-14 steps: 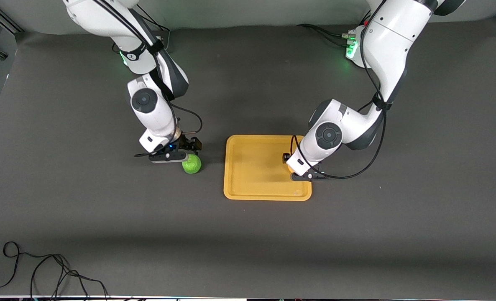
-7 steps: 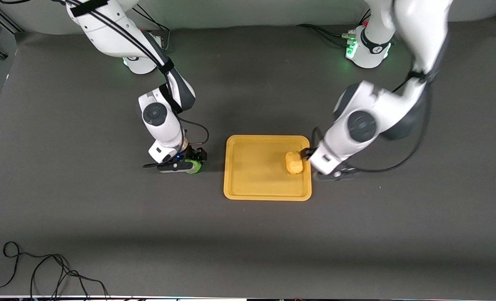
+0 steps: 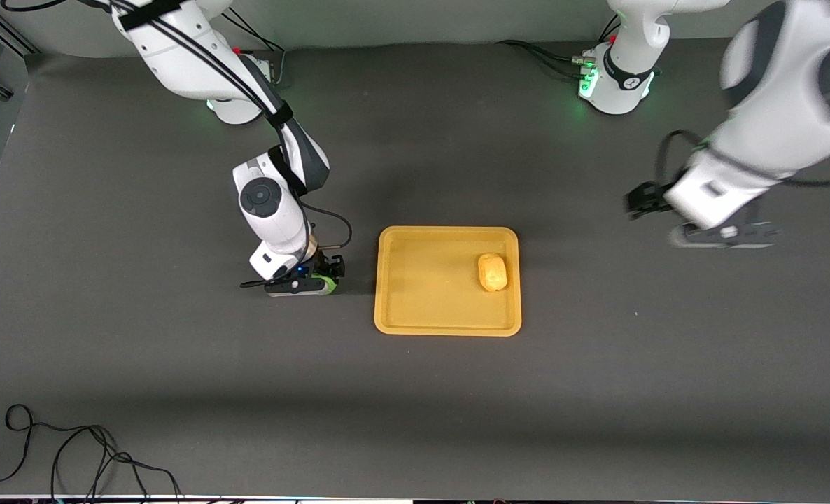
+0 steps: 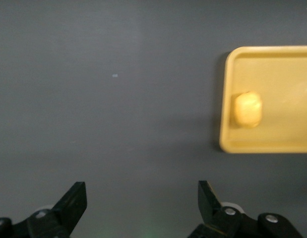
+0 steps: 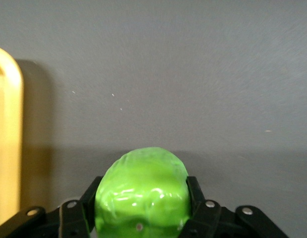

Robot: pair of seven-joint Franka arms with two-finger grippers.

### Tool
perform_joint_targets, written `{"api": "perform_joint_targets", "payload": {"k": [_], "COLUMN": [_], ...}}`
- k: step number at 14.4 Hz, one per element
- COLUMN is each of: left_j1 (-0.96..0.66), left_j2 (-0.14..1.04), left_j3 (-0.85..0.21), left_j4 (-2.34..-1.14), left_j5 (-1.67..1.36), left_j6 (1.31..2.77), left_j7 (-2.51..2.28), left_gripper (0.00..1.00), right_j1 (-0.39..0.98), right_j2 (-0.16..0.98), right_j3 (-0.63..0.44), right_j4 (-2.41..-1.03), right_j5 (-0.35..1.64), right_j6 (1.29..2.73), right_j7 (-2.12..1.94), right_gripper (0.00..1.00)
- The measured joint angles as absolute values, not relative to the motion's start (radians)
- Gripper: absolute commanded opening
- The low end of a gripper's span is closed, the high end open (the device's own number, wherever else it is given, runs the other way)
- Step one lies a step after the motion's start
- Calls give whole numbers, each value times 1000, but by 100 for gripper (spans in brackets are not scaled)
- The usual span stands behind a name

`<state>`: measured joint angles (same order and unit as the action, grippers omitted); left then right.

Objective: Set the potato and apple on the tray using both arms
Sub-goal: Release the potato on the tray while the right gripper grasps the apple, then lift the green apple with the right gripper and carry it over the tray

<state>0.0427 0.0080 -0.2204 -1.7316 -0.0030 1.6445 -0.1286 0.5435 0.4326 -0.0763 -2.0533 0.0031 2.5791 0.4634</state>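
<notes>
The potato (image 3: 493, 272) lies on the yellow tray (image 3: 429, 280), near the tray's end toward the left arm; both also show in the left wrist view, potato (image 4: 248, 109) and tray (image 4: 272, 144). My left gripper (image 3: 642, 203) is open and empty (image 4: 142, 198), up over bare table toward the left arm's end, off the tray. My right gripper (image 3: 317, 280) is low at the table beside the tray's other end. Its fingers press both sides of the green apple (image 5: 142, 188), which barely shows under the hand in the front view (image 3: 328, 283).
The tray's rim (image 5: 7, 139) is close beside the apple. A loose black cable (image 3: 72, 455) lies at the table's near corner toward the right arm's end. The green-lit arm bases stand along the farthest edge of the table.
The left gripper let go of the potato on the tray and swung up and away toward its own end. The right gripper came down around the apple and closed on it.
</notes>
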Motion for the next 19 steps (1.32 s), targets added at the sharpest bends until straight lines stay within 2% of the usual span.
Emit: {"api": "perform_joint_targets", "payload": {"k": [4, 6, 8, 11, 15, 17, 19], "left_j1": [145, 149, 150, 152, 152, 152, 152], "left_j2": [-74, -106, -126, -122, -46, -33, -36], "left_j3": [-198, -178, -145, -111, -111, -111, -111], "left_j4": [-1783, -1814, -1827, -1818, -1756, -1754, -1773], "left_j5": [-3, -3, -3, -3, 3, 16, 34], "left_j6": [1620, 1620, 1621, 1655, 1657, 1655, 1680], "left_j7": [52, 95, 154, 183, 218, 236, 244], "left_gripper": [99, 99, 100, 99, 97, 98, 99], "right_j1": [539, 542, 552, 648, 830, 864, 864], "right_j2": [295, 266, 272, 338, 533, 636, 727], "right_j3": [-89, -88, -79, -69, -63, -51, -46], "right_j4": [-1851, -1703, -1557, -1402, -1188, -1083, -1034], "right_j5": [2, 3, 6, 8, 8, 8, 8], "right_j6": [2152, 1945, 1809, 1732, 1723, 1732, 1786], "right_j7": [459, 459, 473, 597, 854, 930, 953], "right_gripper": [51, 51, 51, 51, 51, 51, 51]}}
